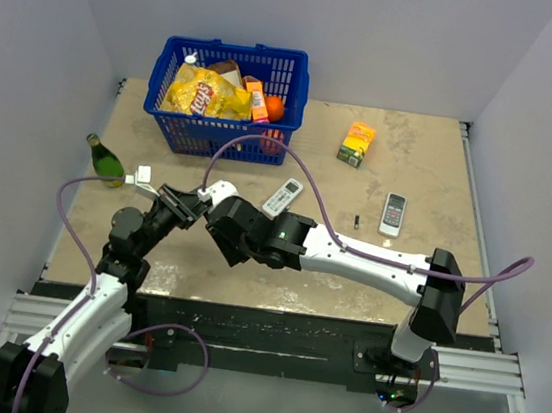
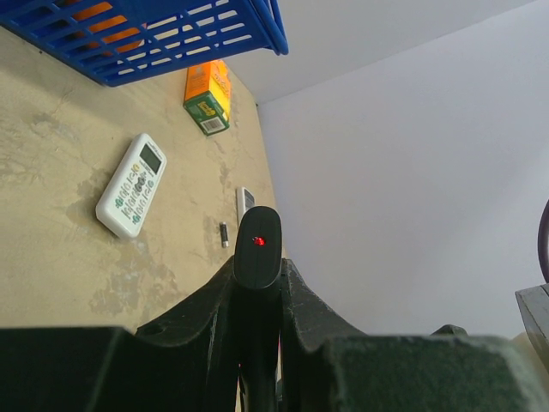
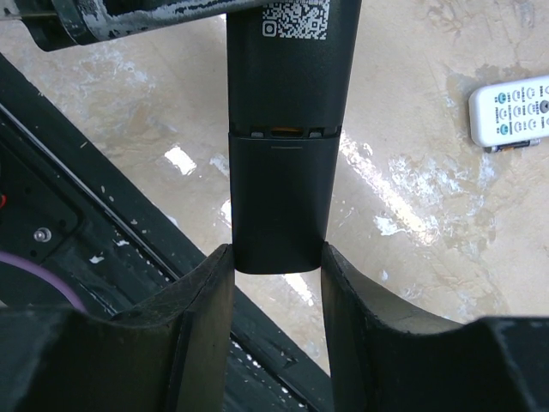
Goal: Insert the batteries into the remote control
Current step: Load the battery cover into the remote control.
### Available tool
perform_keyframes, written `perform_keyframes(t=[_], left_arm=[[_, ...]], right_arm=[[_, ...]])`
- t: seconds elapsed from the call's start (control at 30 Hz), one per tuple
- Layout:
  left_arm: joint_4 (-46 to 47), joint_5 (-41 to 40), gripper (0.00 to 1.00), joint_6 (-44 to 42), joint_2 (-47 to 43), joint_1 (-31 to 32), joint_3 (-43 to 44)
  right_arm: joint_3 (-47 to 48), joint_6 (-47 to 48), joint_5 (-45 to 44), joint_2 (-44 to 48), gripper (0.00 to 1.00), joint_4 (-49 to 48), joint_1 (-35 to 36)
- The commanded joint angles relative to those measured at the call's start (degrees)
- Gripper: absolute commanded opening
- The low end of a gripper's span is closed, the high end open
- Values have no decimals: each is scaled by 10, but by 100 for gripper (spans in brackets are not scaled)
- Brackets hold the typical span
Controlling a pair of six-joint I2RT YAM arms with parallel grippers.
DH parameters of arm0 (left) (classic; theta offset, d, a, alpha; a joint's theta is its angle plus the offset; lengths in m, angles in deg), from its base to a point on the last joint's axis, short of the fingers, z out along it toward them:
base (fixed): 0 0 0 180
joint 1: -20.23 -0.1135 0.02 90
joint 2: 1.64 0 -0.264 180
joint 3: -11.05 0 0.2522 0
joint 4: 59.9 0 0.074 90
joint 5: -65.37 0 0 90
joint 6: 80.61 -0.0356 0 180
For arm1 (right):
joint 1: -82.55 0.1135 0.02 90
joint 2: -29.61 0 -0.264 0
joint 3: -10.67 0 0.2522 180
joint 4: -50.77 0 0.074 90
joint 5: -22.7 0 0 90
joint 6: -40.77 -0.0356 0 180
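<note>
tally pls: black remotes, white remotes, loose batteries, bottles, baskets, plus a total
black remote: 1
white remotes: 2 (centre white remote, right white remote)
loose batteries: 2
green bottle: 1
blue basket: 1
total: 7

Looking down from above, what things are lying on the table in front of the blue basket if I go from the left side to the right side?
green bottle → white remote with a small screen → two little batteries → other white remote
</note>
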Motion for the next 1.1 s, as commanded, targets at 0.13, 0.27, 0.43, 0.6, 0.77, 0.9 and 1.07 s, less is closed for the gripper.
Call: perform_keyframes(t=[0.13,0.27,0.43,0.6,0.77,0.9,1.07], left_arm=[[61,11,0,25,-4,2,-11],[66,11,0,25,-1,2,-12],[71,10,0,26,-1,2,-16],[76,7,0,29,-1,2,-21],[83,9,0,34,1,2,-22],[86,11,0,37,2,2,-22],[89,12,0,40,2,2,-23]], right_arm=[[32,5,3,-5,38,24,3],[32,4,3,-4,41,29,3],[34,5,7,-1,43,34,3],[38,8,8,-1,47,41,2],[37,7,8,0,50,40,2],[39,8,9,0,50,38,3],[44,8,13,0,52,37,3]])
